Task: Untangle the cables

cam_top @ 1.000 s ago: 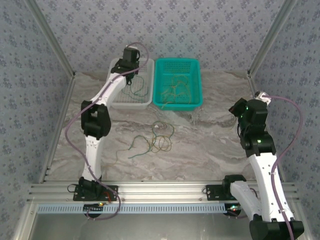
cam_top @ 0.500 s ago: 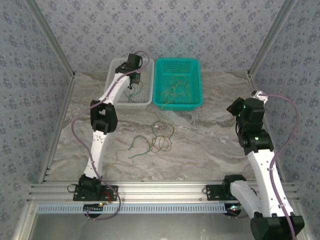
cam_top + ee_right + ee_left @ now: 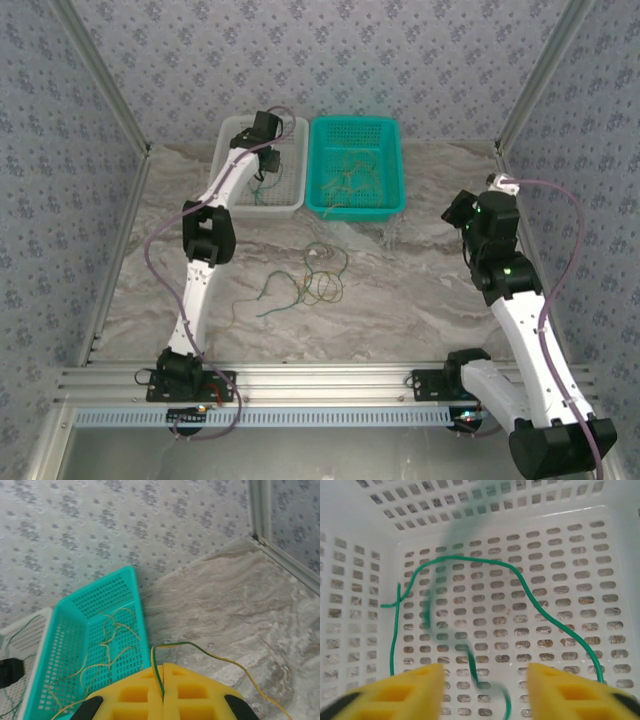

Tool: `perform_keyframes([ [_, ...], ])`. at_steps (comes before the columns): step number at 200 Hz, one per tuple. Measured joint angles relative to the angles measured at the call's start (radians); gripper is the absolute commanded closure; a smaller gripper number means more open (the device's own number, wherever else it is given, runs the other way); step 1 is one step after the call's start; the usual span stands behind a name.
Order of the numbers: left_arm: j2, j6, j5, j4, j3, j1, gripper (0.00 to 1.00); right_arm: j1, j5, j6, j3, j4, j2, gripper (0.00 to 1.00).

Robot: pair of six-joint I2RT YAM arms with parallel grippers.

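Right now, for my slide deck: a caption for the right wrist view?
Right gripper pinching a thin green cable, teal perforated plastic basket of yellow-tan cables behind.

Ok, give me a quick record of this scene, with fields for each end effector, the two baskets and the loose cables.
left end effector: open, over the white basket
white basket: green cable lying on its floor
right end effector: shut on a thin green-and-yellow cable, above the right side of the table
teal basket: holds yellow cables
table: tangle of green and yellow cables in the middle, in front of the baskets
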Motion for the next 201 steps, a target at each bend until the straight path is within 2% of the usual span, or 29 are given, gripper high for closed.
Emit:
perform_keyframes([
  [26, -0.021, -0.023, -0.001, -0.015, 0.011, -0.003, 0.25, 0.047, -0.039, -0.05, 0.083, 0.001, 0.027, 1.0],
  [45, -0.073, -0.018, -0.012, -0.029, 0.011, -0.014, 0.12, 0.082, -0.08, -0.099, 0.195, -0.003, 0.085, 1.0],
  [73, -0.222, -0.015, -0.021, -0.034, 0.013, -0.053, 0.06, 0.138, -0.132, -0.17, 0.432, -0.023, 0.213, 1.0],
  [103, -0.462, -0.019, -0.052, -0.037, -0.029, -0.117, 0.05, 0.183, -0.157, -0.243, 0.747, -0.07, 0.382, 1.0],
  [118, -0.643, -0.019, -0.091, 0.011, -0.194, -0.164, 0.06, 0.189, -0.163, -0.277, 0.9, -0.087, 0.466, 1.0],
  [146, -1.075, -0.037, -0.137, 0.261, -0.78, -0.293, 0.15, 0.19, -0.165, -0.336, 1.205, -0.126, 0.64, 1.0],
  [169, -1.381, -0.083, -0.047, 0.497, -1.263, -0.329, 0.16, 0.19, -0.199, -0.362, 1.538, -0.167, 0.829, 1.0],
  [185, -1.471, -0.088, 0.04, 0.629, -1.469, -0.333, 0.13, 0.191, -0.25, -0.358, 1.776, -0.201, 0.963, 1.0],
  [201, -1.437, -0.086, 0.125, 0.695, -1.511, -0.363, 0.12, 0.206, -0.277, -0.357, 1.863, -0.21, 1.018, 1.0],
])
